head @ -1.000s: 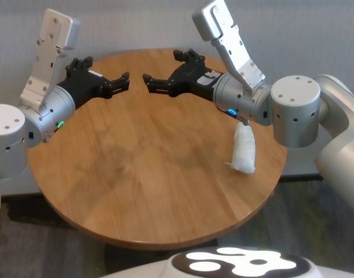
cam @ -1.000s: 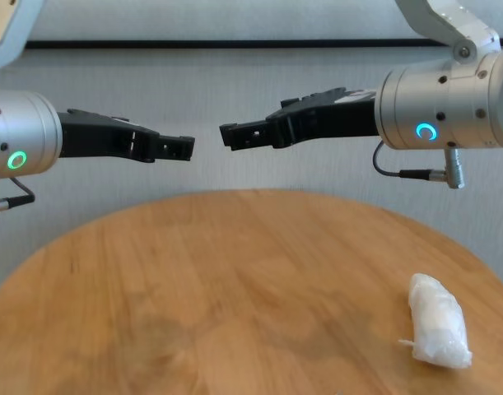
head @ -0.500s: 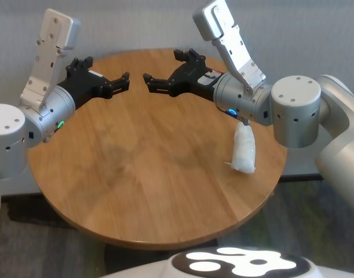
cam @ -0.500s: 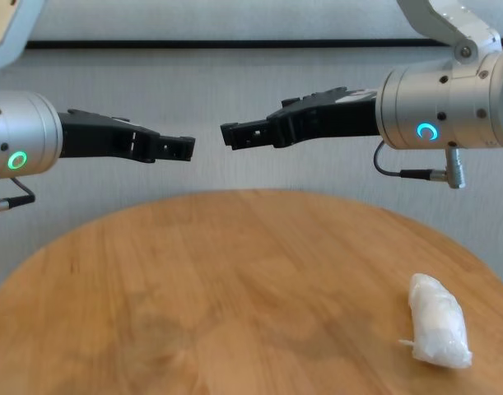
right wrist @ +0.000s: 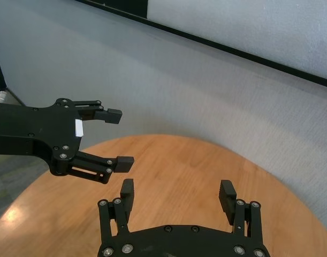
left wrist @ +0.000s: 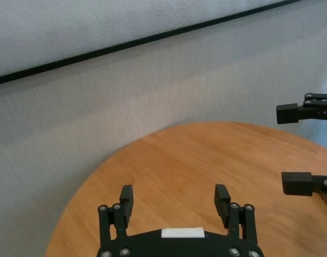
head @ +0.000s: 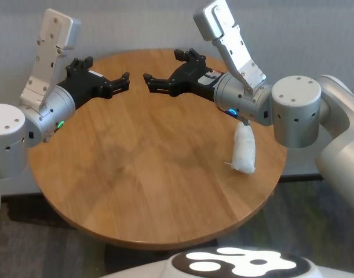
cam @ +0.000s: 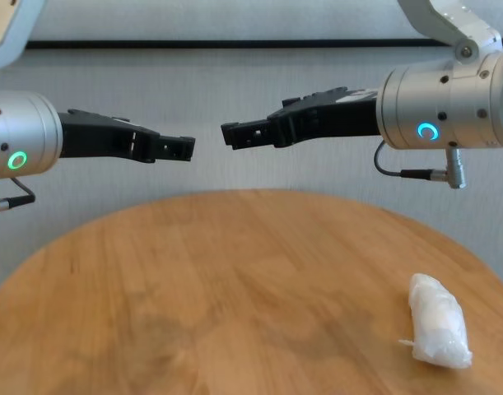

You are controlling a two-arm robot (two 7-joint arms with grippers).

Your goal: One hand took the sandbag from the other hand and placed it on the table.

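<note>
1. Jaws spread wide on both black two-finger grippers, and neither has hold of anything; each wrist view shows two fingers well apart with only air and tabletop between.
2. Right gripper (head: 149, 83), on the silver wrist with the blue-cyan ring light, hangs above the far part of the large round honey-brown wood-grain table (head: 136, 168), tips pointing at the left gripper.
3. Left gripper (head: 122, 81), on the silver wrist with the green ring light, faces it from the other side. Tips near each other, not touching.
4. Small white pillow-shaped sandbag in crinkly clear plastic (head: 244, 150) lies flat on the table toward the robot's right edge, short tail end pointing inward. It sits below the right wrist, clear of both grippers; chest view confirms it (cam: 437, 331).
5. Change over the last second: none to speak of. Both arms hold the same pose and the sandbag has not shifted.
6. Reading: handover and placement look done. Stillness suggests a finished run, with at most a return of the arms to rest remaining.
</note>
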